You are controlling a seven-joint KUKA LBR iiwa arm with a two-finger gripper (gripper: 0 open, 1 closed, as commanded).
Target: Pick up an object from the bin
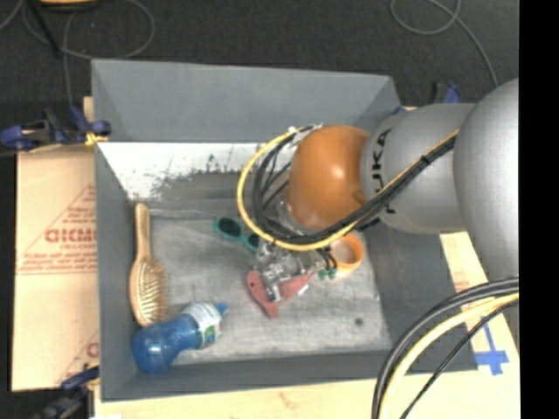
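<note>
Downward, arm (428, 168) points tool (279, 275) at red piece (259, 292).

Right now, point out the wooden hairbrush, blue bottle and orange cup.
wooden hairbrush (149, 291): camera view, bristle head.
blue bottle (169, 340): camera view, blue body.
orange cup (350, 254): camera view, outer wall.

Open floor in the bin (349, 321): the near-right corner, the bare strip along the far wall, and a middle lane between the hairbrush and the centre clutter. The left side is blocked by a wooden hairbrush (147, 278) lying far-to-near. A blue bottle (173, 340) on its side fills the near-left corner. The centre is crowded: red flat object (262, 293), teal piece (231, 229) farther back, orange cup (348, 253) to the right. The arm (437, 173) and its cable loops (253, 190) overhang all three.
</note>
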